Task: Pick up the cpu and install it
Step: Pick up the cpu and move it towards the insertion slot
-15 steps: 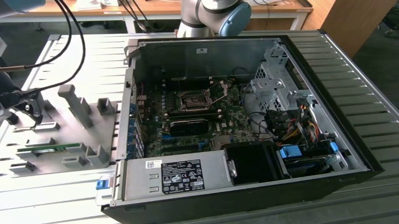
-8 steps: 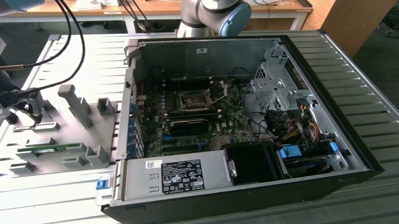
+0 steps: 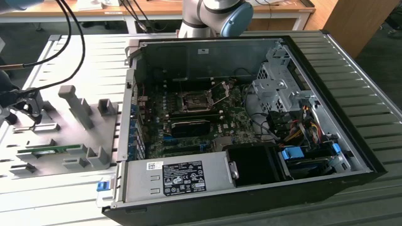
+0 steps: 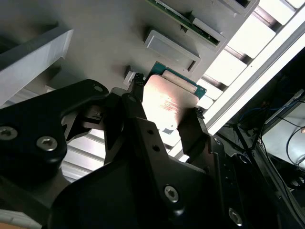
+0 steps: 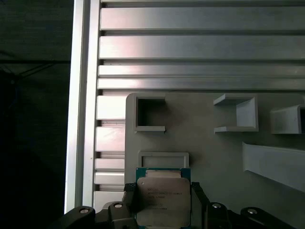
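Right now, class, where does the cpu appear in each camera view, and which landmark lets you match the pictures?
Exterior view: too small to tell; the gripper at that view's left edge, over the grey fixture plate, marks its spot.
First wrist view: the cpu sits between the fingers, beside an empty rectangular holder.
Second wrist view: also between the fingers, the cpu lies beside that holder.
Shared landmark: the grey fixture plate.

cpu (image 5: 163, 202): one edge cut off by first wrist view's frame; flanks hidden behind jaws.
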`<state>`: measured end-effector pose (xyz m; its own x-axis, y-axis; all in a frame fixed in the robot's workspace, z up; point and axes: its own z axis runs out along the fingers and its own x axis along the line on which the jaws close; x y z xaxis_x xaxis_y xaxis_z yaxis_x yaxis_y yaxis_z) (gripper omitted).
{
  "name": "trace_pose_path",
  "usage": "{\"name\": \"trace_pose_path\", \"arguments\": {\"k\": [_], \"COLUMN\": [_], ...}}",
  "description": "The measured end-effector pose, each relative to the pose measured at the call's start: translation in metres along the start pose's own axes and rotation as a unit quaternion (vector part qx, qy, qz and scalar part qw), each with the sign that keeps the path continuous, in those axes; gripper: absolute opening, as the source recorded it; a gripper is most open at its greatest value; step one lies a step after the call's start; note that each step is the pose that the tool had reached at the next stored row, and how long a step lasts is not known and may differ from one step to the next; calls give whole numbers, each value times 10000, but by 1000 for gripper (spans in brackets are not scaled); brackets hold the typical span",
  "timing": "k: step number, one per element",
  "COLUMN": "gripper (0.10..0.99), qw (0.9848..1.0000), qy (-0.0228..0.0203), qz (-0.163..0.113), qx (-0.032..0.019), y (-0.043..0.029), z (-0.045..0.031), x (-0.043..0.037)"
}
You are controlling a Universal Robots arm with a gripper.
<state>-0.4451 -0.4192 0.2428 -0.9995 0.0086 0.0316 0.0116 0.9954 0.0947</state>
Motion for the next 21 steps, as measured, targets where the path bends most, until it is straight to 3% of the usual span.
{"name": "trace_pose_path", "arguments": {"k": [21], "gripper": [541], "qw": [10000], "qy": [0], "qz": [1], "qx": [0], "y": [8], "z": [-80], "x": [3]}}
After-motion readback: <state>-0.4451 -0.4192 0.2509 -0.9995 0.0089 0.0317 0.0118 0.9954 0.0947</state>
